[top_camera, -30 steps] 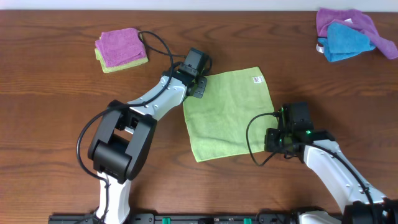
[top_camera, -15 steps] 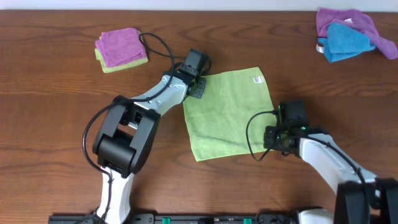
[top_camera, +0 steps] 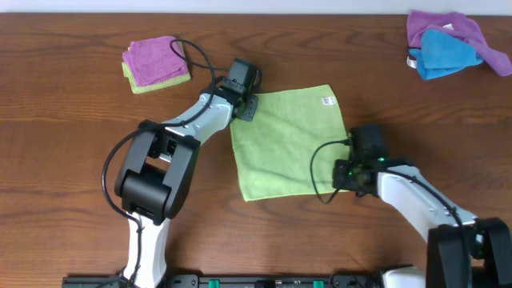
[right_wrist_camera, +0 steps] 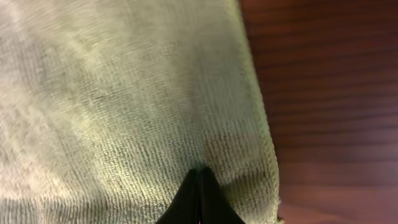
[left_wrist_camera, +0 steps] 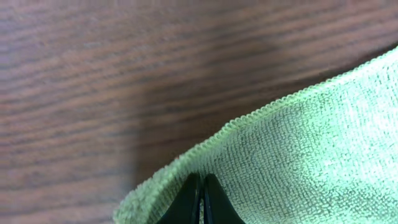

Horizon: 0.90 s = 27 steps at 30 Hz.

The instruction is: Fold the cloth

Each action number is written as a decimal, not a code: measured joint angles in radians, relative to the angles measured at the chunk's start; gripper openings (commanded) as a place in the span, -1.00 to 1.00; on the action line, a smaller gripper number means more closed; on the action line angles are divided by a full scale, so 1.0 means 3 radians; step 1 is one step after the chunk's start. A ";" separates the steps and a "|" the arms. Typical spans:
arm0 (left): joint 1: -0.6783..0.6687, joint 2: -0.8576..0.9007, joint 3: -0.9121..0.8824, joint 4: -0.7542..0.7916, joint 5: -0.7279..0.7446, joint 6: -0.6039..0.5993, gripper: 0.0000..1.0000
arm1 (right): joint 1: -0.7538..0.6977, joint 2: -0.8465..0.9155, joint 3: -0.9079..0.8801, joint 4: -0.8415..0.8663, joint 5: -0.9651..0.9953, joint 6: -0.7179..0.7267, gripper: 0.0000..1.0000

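- The cloth (top_camera: 288,144) is lime green terry. It's lying open and pretty much flat, a rough square turned a bit off the bench (top_camera: 64,160) edges. There are a few soft wrinkles and nothing is folded over.
- A small white tag (top_camera: 326,101) sits face up near its far right corner.
- The cloth is around the middle of the bench, between the two arms.
- The left hand (top_camera: 245,112) is on the far left corner. In the wrist view its fingers are pressed together right by the hem, pinching the cloth, and the edge puffs up a little around the tips.
- The right hand (top_camera: 346,180) is on the near right corner. Its tips are squeezed together too, with terry puckered around them, so it's nipping the cloth just inside the hem.
- The other stuff is well apart from all this. At far left a folded purple cloth (top_camera: 156,58) sits on a pale green cloth (top_camera: 142,86). At far right a blue cloth (top_camera: 448,52) lies on a second purple cloth (top_camera: 436,24).
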 measured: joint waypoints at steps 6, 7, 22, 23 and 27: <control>0.0070 0.0008 0.0000 0.0048 0.0067 0.0083 -0.89 | 0.0429 0.0013 0.0000 0.0061 -0.0069 0.0205 -0.97; 0.0072 0.0008 0.0000 0.0048 0.0072 0.0095 -0.89 | 0.0469 0.0015 0.0000 0.0072 -0.0079 0.0233 -0.97; 0.0086 0.0009 0.0086 -0.0149 0.0100 0.0197 -0.89 | 0.0459 0.0028 0.0023 0.0010 -0.0109 0.0341 -0.97; 0.0089 0.0010 0.0104 -0.0165 0.0100 0.0206 -0.89 | 0.0451 0.0031 0.0025 0.0006 -0.0117 0.0341 -0.97; 0.0093 0.0028 0.0168 -0.0175 0.0102 0.0233 -0.89 | 0.0446 0.0047 0.0055 -0.0025 -0.0125 0.0341 -0.63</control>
